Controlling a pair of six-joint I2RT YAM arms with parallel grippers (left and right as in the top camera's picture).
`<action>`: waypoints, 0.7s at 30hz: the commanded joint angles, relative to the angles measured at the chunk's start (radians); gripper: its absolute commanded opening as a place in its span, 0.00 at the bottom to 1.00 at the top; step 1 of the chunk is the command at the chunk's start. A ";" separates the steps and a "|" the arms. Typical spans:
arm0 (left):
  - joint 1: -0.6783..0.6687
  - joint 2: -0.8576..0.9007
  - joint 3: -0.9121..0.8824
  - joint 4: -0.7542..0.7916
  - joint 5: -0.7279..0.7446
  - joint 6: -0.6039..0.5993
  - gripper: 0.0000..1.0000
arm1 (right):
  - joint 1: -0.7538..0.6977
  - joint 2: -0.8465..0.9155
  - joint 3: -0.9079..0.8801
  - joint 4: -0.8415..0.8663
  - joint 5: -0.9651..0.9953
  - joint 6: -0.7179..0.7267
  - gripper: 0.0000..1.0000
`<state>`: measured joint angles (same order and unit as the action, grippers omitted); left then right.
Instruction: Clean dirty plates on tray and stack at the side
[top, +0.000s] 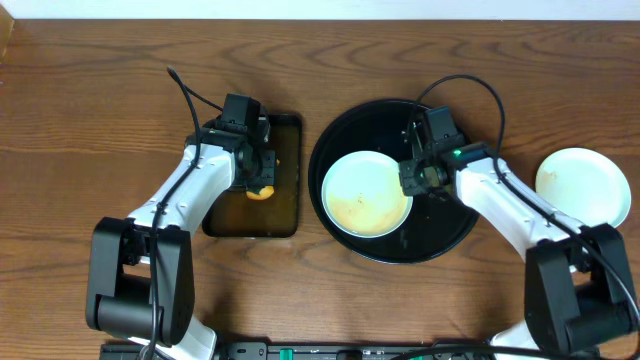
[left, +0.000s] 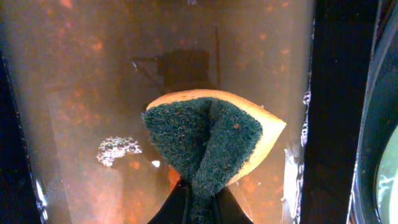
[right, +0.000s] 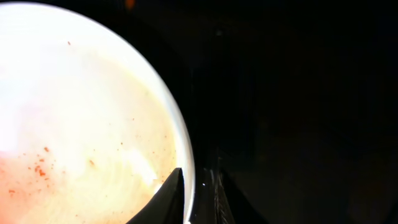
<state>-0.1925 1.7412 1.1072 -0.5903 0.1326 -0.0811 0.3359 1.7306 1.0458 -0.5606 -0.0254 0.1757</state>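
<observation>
Left of desk centre, left gripper (left: 200, 208) pinches the folded sponge (left: 211, 137) over the pan (top: 285, 215), likely to load it, while right gripper (right: 199, 196) nips the rim of the streaked plate (top: 365, 195), apparently steadying it on the tray (top: 440, 235) right of centre, and a second plate (top: 583, 185) waits by the right edge.

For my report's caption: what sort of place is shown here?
Probably a robot test bench set up for dishwashing, not a real kitchen: a wooden table with two robot arms, a pan of brownish water with a sponge, and a smeared plate on a black tray.
</observation>
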 joint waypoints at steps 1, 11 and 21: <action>0.002 0.006 -0.005 0.001 0.006 0.001 0.08 | -0.009 0.036 -0.001 0.002 -0.037 -0.013 0.15; 0.002 0.006 -0.005 0.015 0.006 0.002 0.54 | -0.008 0.109 -0.002 0.007 -0.062 -0.013 0.07; -0.099 0.006 -0.005 0.060 0.025 0.034 0.52 | -0.008 0.111 -0.002 0.051 -0.197 0.000 0.01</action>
<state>-0.2382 1.7412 1.1072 -0.5484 0.1349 -0.0776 0.3199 1.8194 1.0500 -0.5224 -0.1310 0.1745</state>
